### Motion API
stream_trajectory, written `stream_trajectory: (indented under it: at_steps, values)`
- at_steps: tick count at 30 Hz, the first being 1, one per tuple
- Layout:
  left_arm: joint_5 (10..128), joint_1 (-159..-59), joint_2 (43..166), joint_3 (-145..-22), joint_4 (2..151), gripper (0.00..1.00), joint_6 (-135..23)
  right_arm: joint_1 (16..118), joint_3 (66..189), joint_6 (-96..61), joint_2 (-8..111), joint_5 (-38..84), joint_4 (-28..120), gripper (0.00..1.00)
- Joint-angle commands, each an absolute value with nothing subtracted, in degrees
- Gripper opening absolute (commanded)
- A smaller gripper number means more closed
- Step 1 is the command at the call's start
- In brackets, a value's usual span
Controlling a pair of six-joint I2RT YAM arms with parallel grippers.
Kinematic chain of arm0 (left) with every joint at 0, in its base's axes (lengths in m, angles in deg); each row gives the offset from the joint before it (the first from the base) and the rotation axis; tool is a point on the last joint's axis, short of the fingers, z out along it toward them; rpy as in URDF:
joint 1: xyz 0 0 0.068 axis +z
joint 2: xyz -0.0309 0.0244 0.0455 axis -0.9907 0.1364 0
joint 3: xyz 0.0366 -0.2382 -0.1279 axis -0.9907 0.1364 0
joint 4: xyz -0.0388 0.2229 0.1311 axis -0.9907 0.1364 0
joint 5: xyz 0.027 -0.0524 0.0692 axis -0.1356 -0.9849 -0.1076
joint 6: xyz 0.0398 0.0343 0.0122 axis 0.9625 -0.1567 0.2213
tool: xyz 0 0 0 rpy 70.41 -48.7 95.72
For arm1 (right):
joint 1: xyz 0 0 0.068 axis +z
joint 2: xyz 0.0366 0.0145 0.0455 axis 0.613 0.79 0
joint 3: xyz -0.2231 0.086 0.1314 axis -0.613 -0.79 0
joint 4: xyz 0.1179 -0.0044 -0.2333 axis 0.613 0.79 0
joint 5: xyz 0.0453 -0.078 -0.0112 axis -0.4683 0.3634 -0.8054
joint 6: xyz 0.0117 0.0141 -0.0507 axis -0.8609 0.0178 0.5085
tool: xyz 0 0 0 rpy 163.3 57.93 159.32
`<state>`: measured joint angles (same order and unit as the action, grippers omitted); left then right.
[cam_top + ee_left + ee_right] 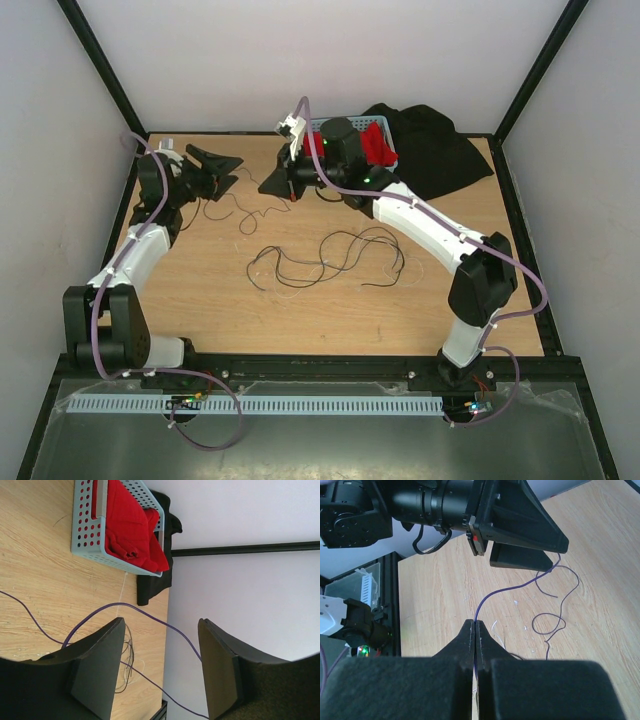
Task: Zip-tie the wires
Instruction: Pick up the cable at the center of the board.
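Observation:
The wires [335, 258] lie in a loose tangle of dark and whitish loops mid-table. My right gripper [476, 624] is shut on one thin dark strand [492, 594], which looks purple in the wrist views. That strand runs to my left gripper [522, 545]. In the top view the right gripper [270, 185] sits close to the left gripper [230, 170]. The left gripper [161, 625] is open, and the strand [150, 614] crosses the gap between its fingers without being gripped. A thin straight white strip [122, 594], apparently the zip tie, lies on the table below the blue basket.
A blue perforated basket [385, 128] holding a red cloth [127, 525] stands at the back. A black cloth [435, 150] lies to its right. Black frame rails edge the table on all sides.

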<state>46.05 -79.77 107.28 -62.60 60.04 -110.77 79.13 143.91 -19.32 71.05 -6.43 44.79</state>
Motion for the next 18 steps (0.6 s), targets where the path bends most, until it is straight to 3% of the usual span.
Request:
stream_trajectory:
  at_steps: [1,8,11,18]
  values:
    - [45.4,-80.0,107.3,-62.9,57.6,0.60,-110.1,79.8,143.2,-20.2,68.9,-9.0,41.0,0.00]
    - [46.1,-80.0,108.3,-63.5,57.4,0.36,-108.8,79.8,140.3,-20.4,67.4,-10.8,39.9,0.00]
    - [46.2,-80.0,108.6,-63.8,57.4,0.36,-108.7,80.0,139.5,-20.4,67.3,-12.1,39.1,0.00]
    - [46.0,-81.0,109.0,-63.6,57.3,0.51,-109.4,80.3,138.0,-21.6,67.3,-12.9,35.8,0.00]
